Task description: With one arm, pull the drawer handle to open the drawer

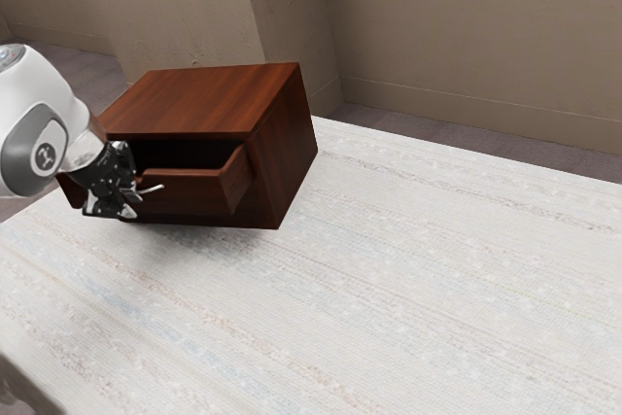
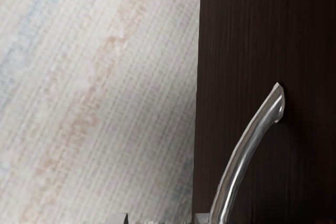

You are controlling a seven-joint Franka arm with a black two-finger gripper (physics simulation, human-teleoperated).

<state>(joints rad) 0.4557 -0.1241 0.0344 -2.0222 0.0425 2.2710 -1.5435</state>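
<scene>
a simulated franka arm point(image 1: 34, 133) reaches in from the exterior view's left, its black gripper point(image 1: 128, 193) set against the silver handle point(image 1: 151, 187) of a dark wooden drawer point(image 1: 194, 191). the drawer belongs to a small reddish-brown cabinet point(image 1: 219, 94) standing on a table point(image 1: 389, 269) with a pale woven surface. the drawer stands partly out of the cabinet, with a dark gap showing above its top edge.

in the wrist view the handle point(image 2: 247, 150) curves as a polished metal bar away from the drawer front point(image 2: 252, 35) and runs down toward the hand, with the table's pale weave point(image 2: 94, 77) beside it. whether the gripper is clamped on the bar or merely resting at it cannot be told from either view.

the handle looks rigid and smooth, so it is likely slippery. the safest hold appears to be across the middle of the bar, where it bows furthest from the wood and leaves room behind it, rather than at its tapered end near the mounting. the drawer looks stiff and solid, probably sliding only along its own line. a straight pull outward, square to the front, should move it. a skewed pull risks the bar slipping free, or the cabinet, which sits loose on the table, being dragged along.
</scene>
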